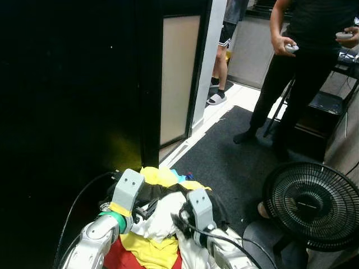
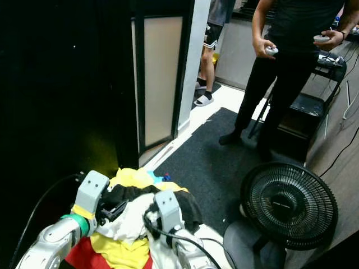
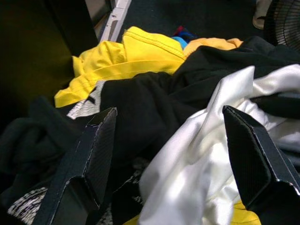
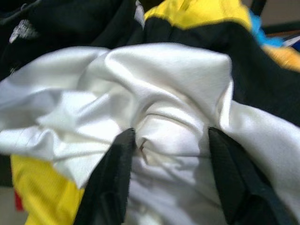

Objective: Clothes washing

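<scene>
A heap of clothes lay low in front of the robot, between its two arms, beside a dark wall on the left and a dark mat on the right. In it were a yellow garment, a black garment, a white shirt and something red.

The left gripper reached into the left of the heap, its fingers spread wide with black and white cloth lying between them; whether they gripped any of it could not be told. The right gripper pressed into the white shirt, its fingers apart with a bunched fold of the shirt between them.

Behind the heap stood a door with a pale panel. To the right a black fan sat on the floor. Farther back, a person in dark clothes stood on the mat holding a small controller in each hand, and another person's legs showed in the doorway.
</scene>
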Robot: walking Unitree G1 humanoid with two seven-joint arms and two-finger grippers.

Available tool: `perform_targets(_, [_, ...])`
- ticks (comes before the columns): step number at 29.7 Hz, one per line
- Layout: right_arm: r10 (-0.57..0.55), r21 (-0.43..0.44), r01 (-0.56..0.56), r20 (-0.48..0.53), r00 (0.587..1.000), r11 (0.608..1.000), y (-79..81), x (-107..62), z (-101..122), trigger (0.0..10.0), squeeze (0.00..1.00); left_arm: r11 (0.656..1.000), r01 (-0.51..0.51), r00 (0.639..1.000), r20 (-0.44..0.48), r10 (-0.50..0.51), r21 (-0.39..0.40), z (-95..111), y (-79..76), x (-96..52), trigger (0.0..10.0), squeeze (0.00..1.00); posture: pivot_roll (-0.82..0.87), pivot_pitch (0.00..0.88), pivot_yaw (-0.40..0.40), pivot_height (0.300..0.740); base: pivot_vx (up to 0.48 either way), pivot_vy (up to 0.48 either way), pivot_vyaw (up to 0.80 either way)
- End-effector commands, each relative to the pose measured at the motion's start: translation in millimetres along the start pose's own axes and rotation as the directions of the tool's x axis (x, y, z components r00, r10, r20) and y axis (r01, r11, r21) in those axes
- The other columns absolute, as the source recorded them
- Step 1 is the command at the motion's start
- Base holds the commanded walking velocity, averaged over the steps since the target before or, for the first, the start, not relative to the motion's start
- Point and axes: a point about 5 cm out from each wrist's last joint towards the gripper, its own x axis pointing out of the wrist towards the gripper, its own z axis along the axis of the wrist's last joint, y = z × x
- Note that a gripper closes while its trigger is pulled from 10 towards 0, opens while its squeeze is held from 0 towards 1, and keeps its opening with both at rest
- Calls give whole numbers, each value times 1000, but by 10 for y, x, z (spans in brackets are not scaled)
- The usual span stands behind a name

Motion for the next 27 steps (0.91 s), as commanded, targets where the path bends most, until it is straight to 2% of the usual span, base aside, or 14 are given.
perform_targets(1, [48, 5, -48, -27, 998, 999, 66, -19, -82, 10000, 1000, 1000, 6, 1000, -14, -6, -1, -29, -25, -13, 10000, 0, 43, 129, 32, 740, 0, 0, 0])
perform_targets(7, [-5, -42, 3, -47, 999, 999, 2, -44, -105, 10000, 1000, 1000, 1, 1000, -13, -1, -2, -25, -36, 0, 10000, 0, 37, 122, 28, 740, 0, 0, 0])
perform_targets(10, [-69, -50, 65, -93, 993, 997, -106, -97, -182, 10000, 1000, 1000, 3, 1000, -14, -3, -4, -29, -52, 3, 10000, 0, 36, 118, 27, 740, 0, 0, 0])
perform_targets(12, [-92, -35, 88, -117, 989, 996, -162, -127, -220, 10000, 1000, 1000, 3, 1000, -14, -3, -4, -30, -59, 3, 10000, 0, 36, 117, 27, 740, 0, 0, 0])
perform_targets(16, [-138, 81, 156, -194, 971, 984, -263, -191, -329, 10000, 1000, 1000, 0, 1000, -16, 0, -4, -30, -59, 0, 10000, 0, 37, 121, 32, 740, 0, 0, 0])
perform_targets(17, [-185, 160, 231, -258, 948, 960, -311, -240, -425, 10000, 0, 1000, -1, 1000, -17, 1, -3, -31, -56, -6, 10000, 0, 41, 124, 36, 740, 0, 0, 0])
perform_targets(24, [-189, 239, 259, -280, 941, 936, -303, -251, -468, 10000, 0, 1000, -4, 1000, -19, 4, -3, -29, -40, -23, 10000, 0, 50, 134, 45, 740, 0, 0, 0])
perform_targets(25, [-197, 241, 268, -281, 939, 933, -308, -248, -463, 6392, 0, 1000, -6, 1000, -20, 6, -2, -29, -33, -29, 10000, 0, 55, 135, 46, 740, 0, 0, 0])
perform_targets(26, [-197, 241, 268, -281, 939, 933, -308, -248, -463, 6392, 0, 1000, -6, 1000, -20, 6, -2, -29, -33, -29, 10000, 0, 55, 135, 46, 740, 0, 0, 0])
perform_targets(27, [-213, 245, 283, -275, 938, 927, -323, -244, -446, 1490, 0, 1000, -9, 1000, -20, 9, -3, -30, -27, -35, 10000, 0, 56, 135, 46, 740, 0, 0, 0])
